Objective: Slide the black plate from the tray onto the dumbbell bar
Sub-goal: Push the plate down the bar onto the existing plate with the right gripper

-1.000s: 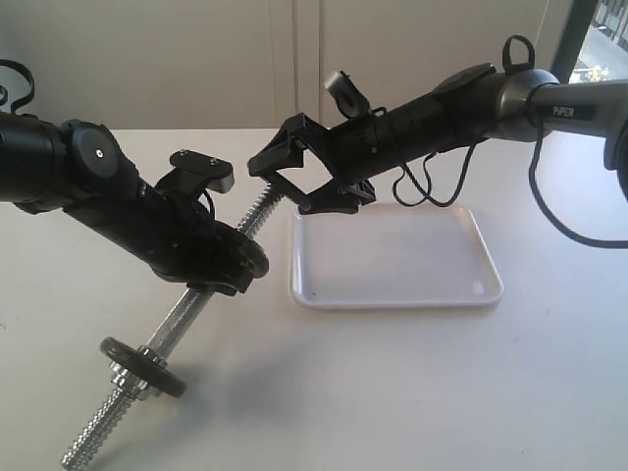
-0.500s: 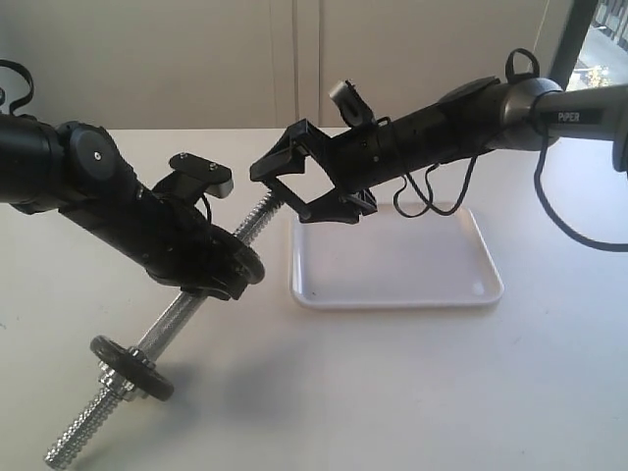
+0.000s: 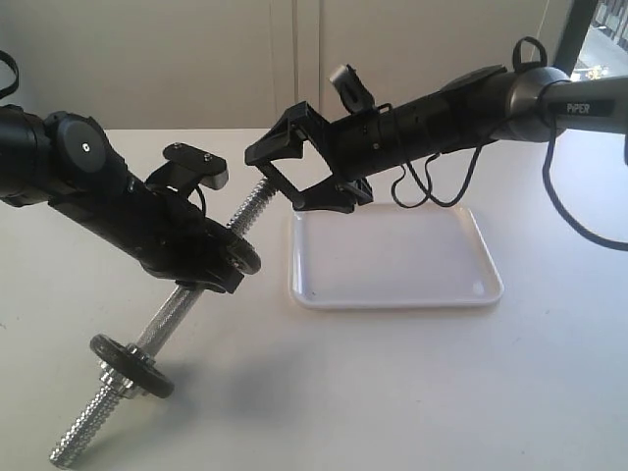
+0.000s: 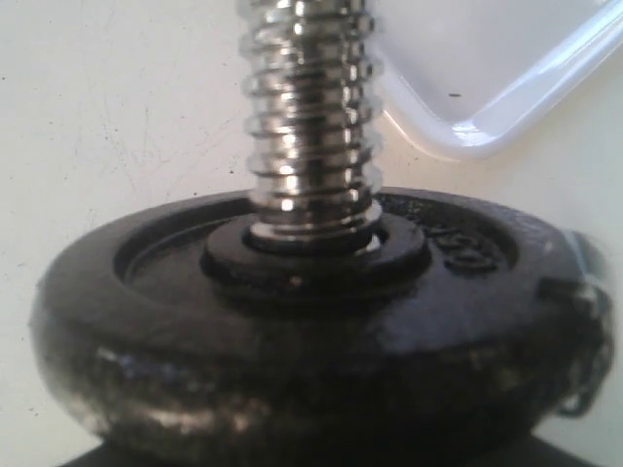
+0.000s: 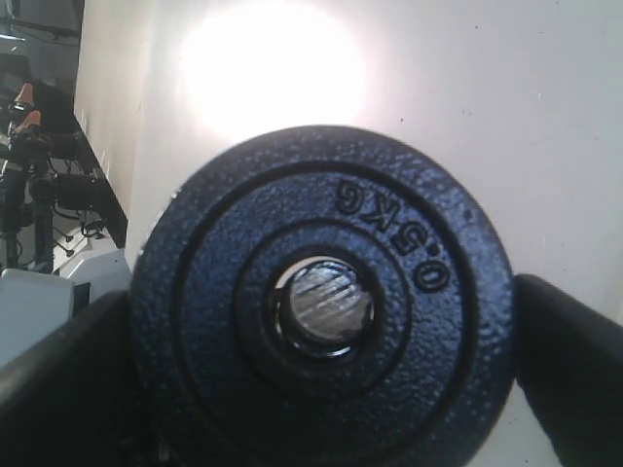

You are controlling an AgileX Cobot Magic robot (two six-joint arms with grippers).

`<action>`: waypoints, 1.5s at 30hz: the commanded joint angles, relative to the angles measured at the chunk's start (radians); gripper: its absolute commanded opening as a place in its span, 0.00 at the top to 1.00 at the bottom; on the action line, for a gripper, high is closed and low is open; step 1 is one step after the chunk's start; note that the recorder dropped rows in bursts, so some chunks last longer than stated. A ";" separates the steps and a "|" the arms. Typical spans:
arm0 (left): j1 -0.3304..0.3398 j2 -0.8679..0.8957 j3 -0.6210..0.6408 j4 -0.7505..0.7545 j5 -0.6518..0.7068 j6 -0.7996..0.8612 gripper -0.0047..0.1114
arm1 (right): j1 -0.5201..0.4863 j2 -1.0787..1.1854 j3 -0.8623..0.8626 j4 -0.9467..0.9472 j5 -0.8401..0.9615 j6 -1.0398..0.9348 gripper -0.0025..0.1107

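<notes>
My right gripper [image 3: 275, 183] is shut on the black plate [image 5: 224, 321], holding it by the rim between both fingers above the table, left of the white tray [image 3: 392, 294]. Through the plate's centre hole, the threaded upper end of the dumbbell bar [image 5: 323, 306] shows in the right wrist view. My left gripper [image 3: 221, 275] is shut on the middle of the tilted chrome bar [image 3: 177, 306]. A second black plate [image 4: 292, 321] sits on the bar just above this gripper and hides its jaws in the left wrist view.
A third black plate [image 3: 132, 365] with a metal collar sits near the bar's lower threaded end, which points at the table's front left. The tray holds nothing. A corner of the tray [image 4: 487, 126] lies beyond the bar's upper end.
My right gripper has raised the plate a little. The left arm has shifted the bar slightly left.
</notes>
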 commanded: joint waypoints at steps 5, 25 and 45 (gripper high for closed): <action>-0.001 -0.054 -0.039 -0.044 -0.162 0.010 0.96 | 0.034 -0.077 0.007 0.045 0.178 0.034 0.98; -0.001 -0.055 -0.039 -0.020 -0.140 0.012 0.96 | 0.034 -0.077 0.027 -0.046 0.178 -0.005 0.98; -0.001 -0.099 -0.039 0.017 -0.176 0.002 0.96 | 0.113 -0.089 0.035 0.003 0.178 0.007 0.98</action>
